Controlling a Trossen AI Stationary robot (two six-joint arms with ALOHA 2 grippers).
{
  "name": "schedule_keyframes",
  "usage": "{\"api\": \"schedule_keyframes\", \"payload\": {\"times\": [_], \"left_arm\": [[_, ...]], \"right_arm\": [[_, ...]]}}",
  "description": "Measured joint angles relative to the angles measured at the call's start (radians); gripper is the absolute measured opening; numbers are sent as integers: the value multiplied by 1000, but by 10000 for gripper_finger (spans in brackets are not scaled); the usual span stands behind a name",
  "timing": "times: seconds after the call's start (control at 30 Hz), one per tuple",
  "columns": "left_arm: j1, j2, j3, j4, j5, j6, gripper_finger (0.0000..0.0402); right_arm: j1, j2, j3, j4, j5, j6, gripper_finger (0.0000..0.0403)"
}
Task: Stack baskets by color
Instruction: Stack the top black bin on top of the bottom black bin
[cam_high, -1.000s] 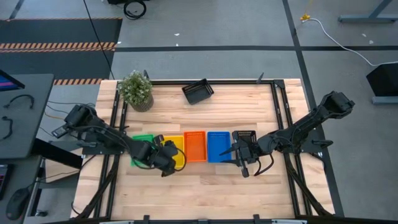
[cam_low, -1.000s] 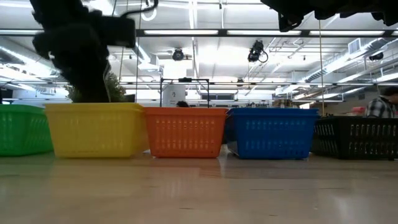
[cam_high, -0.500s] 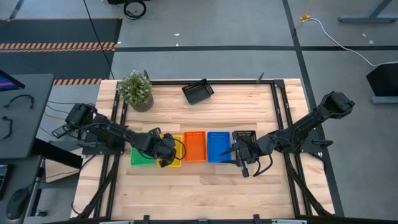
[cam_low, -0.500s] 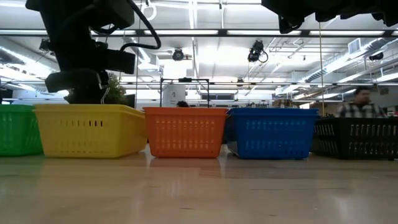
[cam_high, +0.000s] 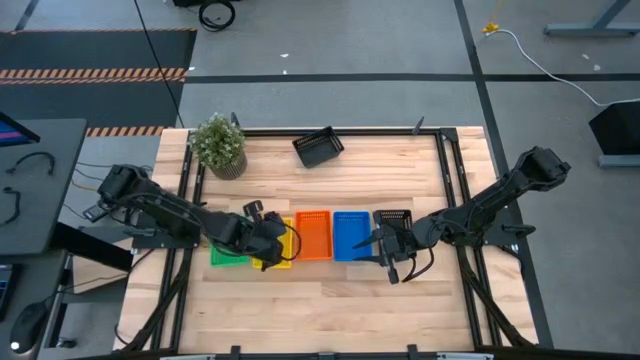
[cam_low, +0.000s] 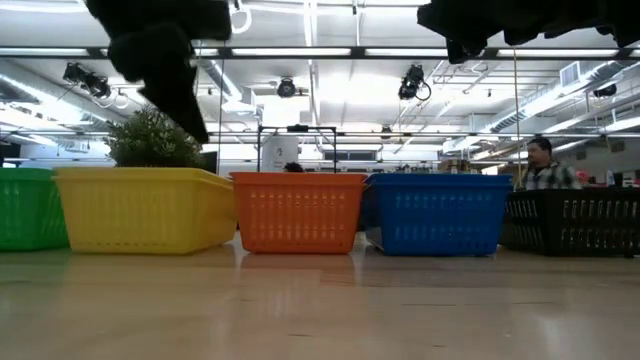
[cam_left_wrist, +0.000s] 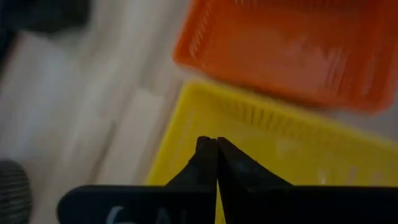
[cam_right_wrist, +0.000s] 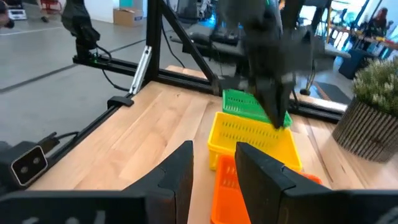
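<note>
A row of baskets runs across the middle of the wooden desk (cam_high: 320, 300) in the overhead view: from nine o'clock toward three o'clock stand the green basket (cam_high: 226, 254), the yellow basket (cam_high: 281, 247), the orange basket (cam_high: 313, 234), the blue basket (cam_high: 350, 234) and a black basket (cam_high: 392, 222), each just beside the next. From desk height the same row shows as green (cam_low: 25, 207), yellow (cam_low: 145, 208), orange (cam_low: 298, 212), blue (cam_low: 441, 213) and black (cam_low: 575, 221).

A second black basket (cam_high: 318, 148) lies tilted near the twelve o'clock edge of the desk, well apart from the row. A potted plant (cam_high: 219, 144) stands at about eleven o'clock.

The left end effector (cam_high: 268, 236) hangs above the yellow basket. Its fingers (cam_left_wrist: 211, 163) are pressed together with nothing between them, and its own camera looks down past them onto the yellow and orange baskets.

The right end effector (cam_high: 384, 258) hovers at the six o'clock side of the black basket in the row, at its corner beside the blue one. Its fingers (cam_right_wrist: 180, 171) stand spread and hold nothing.

A person (cam_low: 540, 165) shows in the room beyond the desk.
</note>
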Motion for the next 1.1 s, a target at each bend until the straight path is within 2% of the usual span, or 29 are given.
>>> {"api": "schedule_keyframes", "payload": {"times": [0.17, 0.33, 0.5, 0.6, 0.7, 0.87, 1.0, 1.1], "left_arm": [[-56, -46, 4, 11, -150, 4, 16], [-120, -40, 4, 54, -252, 4, 35], [-189, -31, 0, 178, -313, 16, 35], [-240, -31, 0, 266, -357, 65, 28], [-289, -31, 1, 328, -400, 109, 21], [-342, -31, 1, 346, -442, 94, 16], [-367, -31, 1, 349, -443, 58, 20], [-384, -31, 0, 357, -443, 55, 19]], "right_arm": [[-19, 12, 0, -12, 0, 19, 125], [-44, 62, 0, 5, 2, 50, 125], [-93, 154, 1, 78, -1, 209, 125], [-147, 201, 40, 61, -10, 263, 125], [-221, 227, 141, -64, -11, 272, 124], [-390, 278, 413, -483, 8, 282, 124], [-521, 409, 641, -733, 3, 259, 127], [-588, 532, 794, -828, 0, 220, 144]]}}
